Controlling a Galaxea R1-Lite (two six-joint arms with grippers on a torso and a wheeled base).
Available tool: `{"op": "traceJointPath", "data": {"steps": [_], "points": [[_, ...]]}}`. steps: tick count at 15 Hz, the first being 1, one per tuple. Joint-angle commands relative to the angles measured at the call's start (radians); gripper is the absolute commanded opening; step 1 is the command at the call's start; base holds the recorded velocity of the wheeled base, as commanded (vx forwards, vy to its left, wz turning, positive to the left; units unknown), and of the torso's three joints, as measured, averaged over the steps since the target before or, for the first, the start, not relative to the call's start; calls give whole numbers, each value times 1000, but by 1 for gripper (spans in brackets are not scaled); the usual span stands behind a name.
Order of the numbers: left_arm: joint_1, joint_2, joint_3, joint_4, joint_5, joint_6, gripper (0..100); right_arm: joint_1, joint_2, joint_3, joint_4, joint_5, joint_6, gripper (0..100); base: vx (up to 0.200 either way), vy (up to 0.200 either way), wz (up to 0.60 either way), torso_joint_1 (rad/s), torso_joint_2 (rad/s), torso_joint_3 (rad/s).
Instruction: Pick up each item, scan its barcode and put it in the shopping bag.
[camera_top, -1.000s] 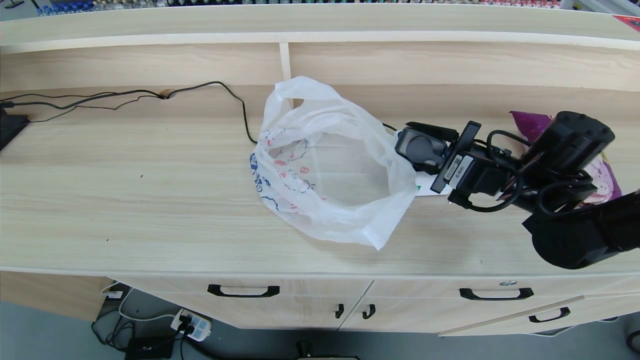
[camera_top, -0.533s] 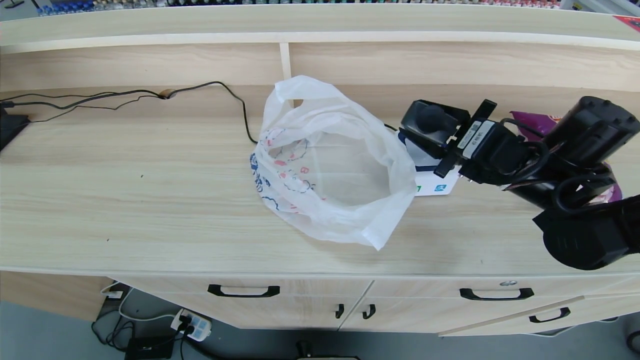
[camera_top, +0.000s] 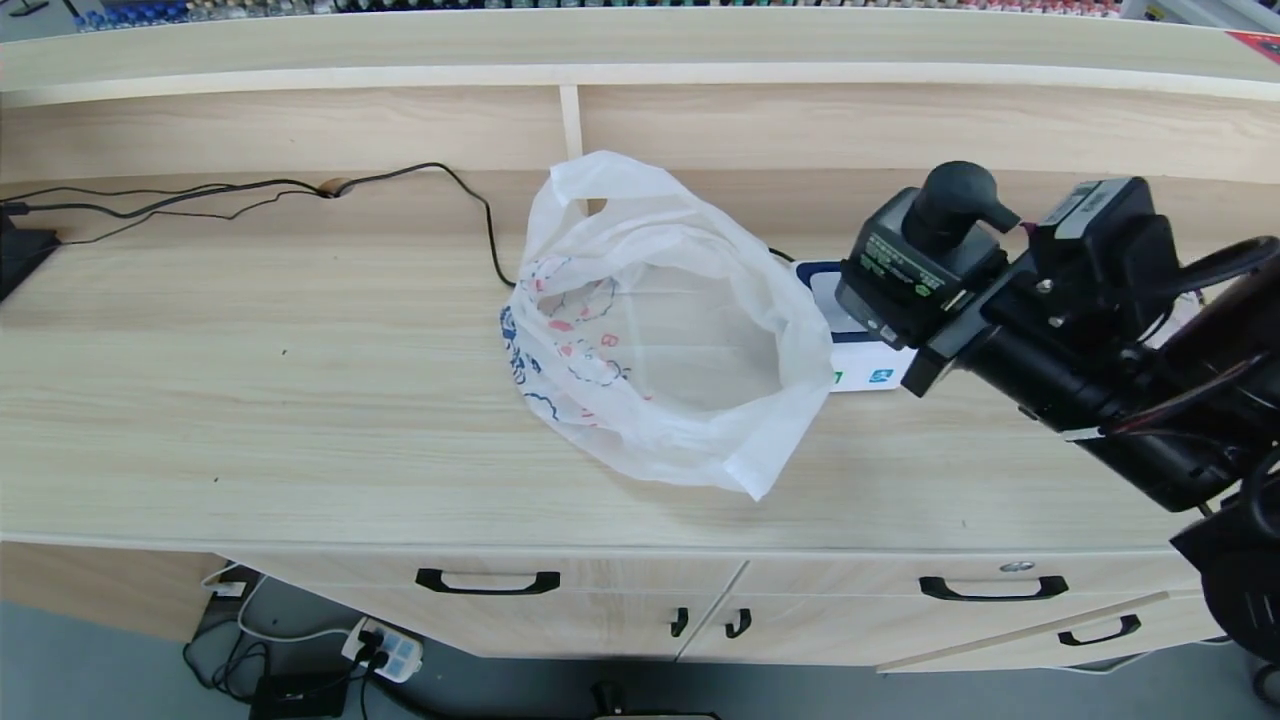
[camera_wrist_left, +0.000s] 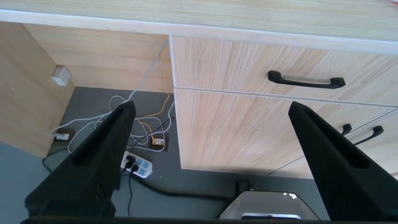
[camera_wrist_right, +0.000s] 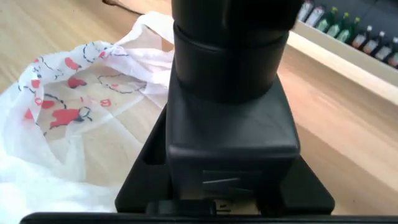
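Over the last sec the R arm lifted & turned: the black pump bottle went from low beside the bag to higher up, pump head now pointing far/up. R end effector is clamped round the bottle body. Shopping bag lies open at mid worktop, not moved. White box sits on the worktop touching the bag's right side, partly under the bottle. L end effector is spread wide w/ nothing in it, down in front of the drawers. Black cable runs along the far left.
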Motion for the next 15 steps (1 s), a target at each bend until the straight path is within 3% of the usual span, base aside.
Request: {"op": "traceJointPath", "data": {"steps": [1,4,7,11,15], "points": [[1,0,0,2,0,1,100,44,-135,51,49,-64,134,0,0,0,0,0,0,0],[1,0,0,2,0,1,100,111,-157,1,69,-67,284,0,0,0,0,0,0,0],[1,0,0,2,0,-1,100,171,-125,-42,93,-64,318,0,0,0,0,0,0,0],[1,0,0,2,0,-1,100,175,1,-169,90,-70,345,0,0,0,0,0,0,0],[1,0,0,2,0,-1,100,160,52,-131,89,-99,379,0,0,0,0,0,0,0]]}}
